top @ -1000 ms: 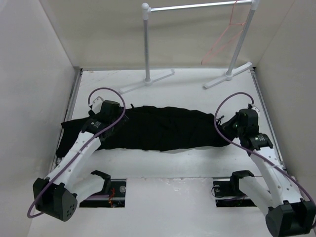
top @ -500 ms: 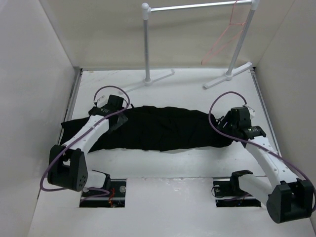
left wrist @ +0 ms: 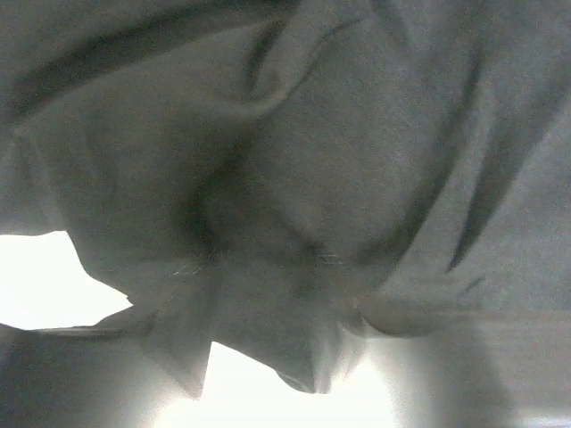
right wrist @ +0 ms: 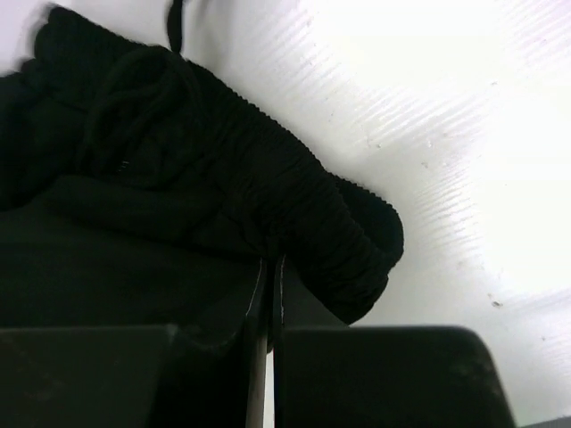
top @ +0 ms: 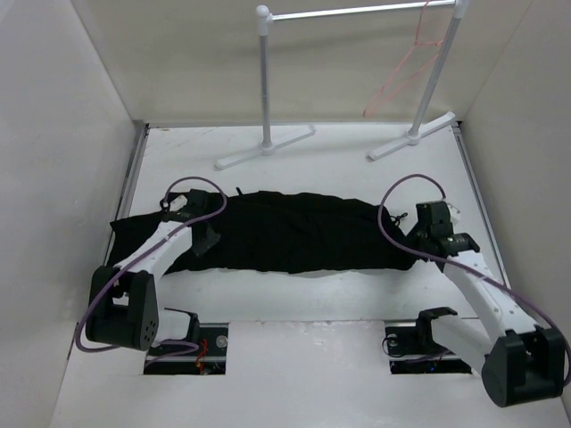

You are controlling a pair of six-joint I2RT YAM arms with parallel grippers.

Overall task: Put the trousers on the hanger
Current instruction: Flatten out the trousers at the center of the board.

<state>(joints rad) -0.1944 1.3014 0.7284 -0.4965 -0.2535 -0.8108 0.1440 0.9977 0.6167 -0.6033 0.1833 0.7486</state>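
White table [top: 357, 169], white walls. Rack [top: 264, 80] stands at the far edge, hanger [top: 393, 80] hung at its right end, well apart from both arms.

Trousers [top: 303, 232] lie flat across mid-table in a long band running left to right. No part is lifted and none is near the hanger.

Left gripper [top: 207, 239] is down on the left part of the trousers. Its wrist view shows bunched cloth close up and both fingers at the bottom edge, partly open with cloth between them, though I cannot tell whether they are closing.

Right gripper [top: 417, 234] is at the right end of the trousers. In its wrist view the jaws are pressed together, tips at the ribbed waistband [right wrist: 303, 214]. Whether a fold is caught between them is unclear.

Step in hand, as I judge it: getting a grip on both ends of the garment before any lift. Hanging has not begun.

Next move calls for:
- confirming both ends are truly held; a small raise would show it
- if the right jaws closed on nothing, reopening and going deeper over the waistband
- lifting both ends together, keeping the cloth from sagging onto the rack feet
- carrying it far and right, then draping it over the hanger's lower bar; thin wire swings easily, so a slow approach
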